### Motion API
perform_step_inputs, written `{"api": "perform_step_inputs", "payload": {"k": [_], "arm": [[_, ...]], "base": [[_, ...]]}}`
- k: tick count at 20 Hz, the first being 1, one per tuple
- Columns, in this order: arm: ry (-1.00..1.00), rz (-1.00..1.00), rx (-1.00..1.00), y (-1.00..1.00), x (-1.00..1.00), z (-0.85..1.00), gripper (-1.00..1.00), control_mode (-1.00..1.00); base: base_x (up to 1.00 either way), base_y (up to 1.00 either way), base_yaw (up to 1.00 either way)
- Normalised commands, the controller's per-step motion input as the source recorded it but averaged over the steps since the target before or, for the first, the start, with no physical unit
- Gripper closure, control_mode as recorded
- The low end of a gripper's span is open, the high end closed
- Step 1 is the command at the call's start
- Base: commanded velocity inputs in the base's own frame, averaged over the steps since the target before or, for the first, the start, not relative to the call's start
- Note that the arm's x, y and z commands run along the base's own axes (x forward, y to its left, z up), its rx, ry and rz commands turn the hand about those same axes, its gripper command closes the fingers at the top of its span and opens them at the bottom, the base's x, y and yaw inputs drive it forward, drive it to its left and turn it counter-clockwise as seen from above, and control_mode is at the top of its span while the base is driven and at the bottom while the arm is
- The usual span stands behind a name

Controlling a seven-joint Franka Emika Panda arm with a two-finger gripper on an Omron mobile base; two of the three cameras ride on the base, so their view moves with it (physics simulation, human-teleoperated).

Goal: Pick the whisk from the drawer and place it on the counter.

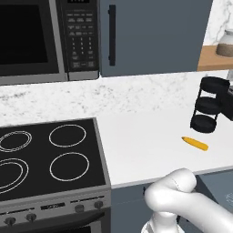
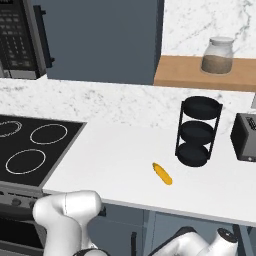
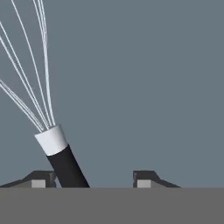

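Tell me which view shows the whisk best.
The hand view: the whisk is close up against the grey drawer floor, wires fanning up left, black handle beside the left fingertip. The two base views look over the counter instead.

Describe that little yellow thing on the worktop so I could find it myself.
Start at the white counter right of the black stovetop. Near its front edge, just left of the black three-tier rack, lies a small yellow-orange oblong item, the counter's one bright-coloured thing.

Two cameras look down from behind the robot, one from the left, one from the right. Both see the same counter [image 1: 145, 141] and stovetop [image 2: 35, 147]. The hand camera looks very close at the drawer [image 3: 144, 87] floor.
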Motion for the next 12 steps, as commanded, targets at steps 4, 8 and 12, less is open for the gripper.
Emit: {"api": "perform_step_inputs", "payload": {"k": [4, 8, 12], "arm": [[0.00, 0.00, 0.00, -0.02, -0.11, -0.57, -1.00, -1.00], [-0.02, 0.00, 0.00, 0.00, -0.31, -0.83, 1.00, -1.00], [-0.09, 0.00, -0.01, 0.00, -0.32, -0.61, 1.00, -1.00]], "base": [[0.00, 0.00, 0.00], [0.00, 0.00, 0.00], [0.00, 0.00, 0.00]]}}
